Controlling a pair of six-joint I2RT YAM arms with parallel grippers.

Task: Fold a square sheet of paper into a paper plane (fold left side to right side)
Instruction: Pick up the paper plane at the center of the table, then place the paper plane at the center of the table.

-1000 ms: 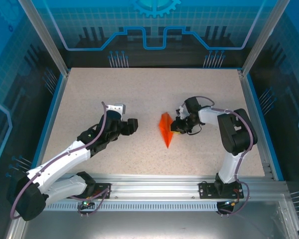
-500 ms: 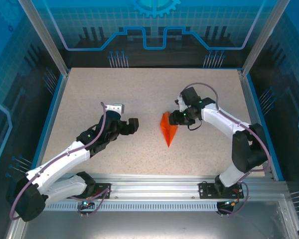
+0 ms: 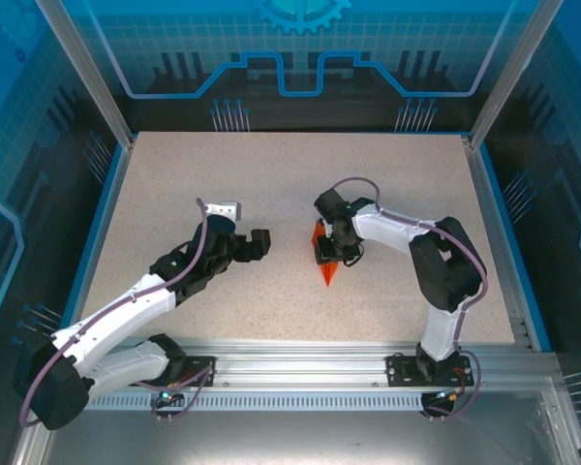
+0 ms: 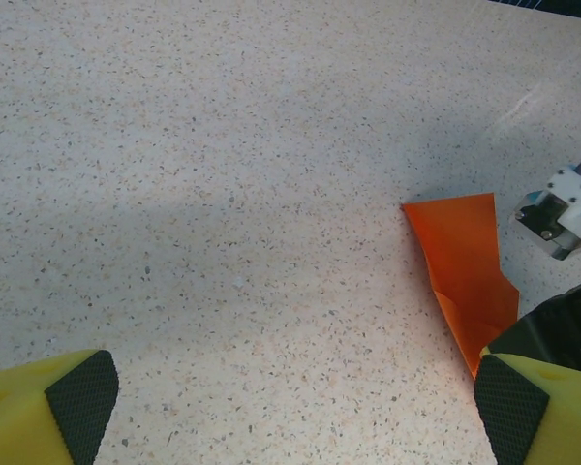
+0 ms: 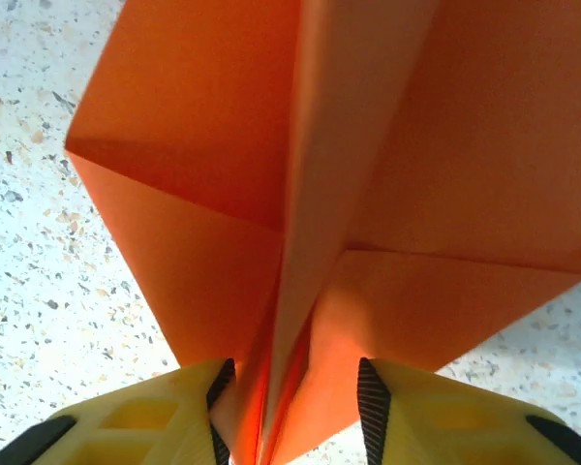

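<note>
**Right gripper (image 3: 327, 254) closes in on the raised fold of a bright orange, creased, pointed paper plane (image 3: 326, 277)**

Seen from above, the right gripper sits over the middle of the paper plane and hides that part of it. The orange tail shows on the far side and the sharp nose on the near side, pointing toward the arm bases. The plane lies on the speckled beige tabletop (image 3: 271, 174), close to its centre.

In the right wrist view, the right gripper (image 5: 292, 417) has its yellow fingers (image 5: 165, 417) with ribbed black pads (image 5: 370, 402) set on either side of the plane's upright centre ridge. Paper stands in the gap between the pads without filling it, so the jaws are not yet pinching that fold. The two wings of the paper plane (image 5: 213, 126) spread out flat to either side, with diagonal creases running in to the ridge.

The left gripper (image 3: 259, 244) hovers to the left of the plane, with bare tabletop between them. In its own wrist view the left gripper (image 4: 295, 417) is spread wide, its padded fingers (image 4: 77, 402) at opposite bottom corners with nothing between them. The paper plane (image 4: 465, 257) lies off toward the right, and its lower end passes out of sight behind the right-hand finger.
</note>
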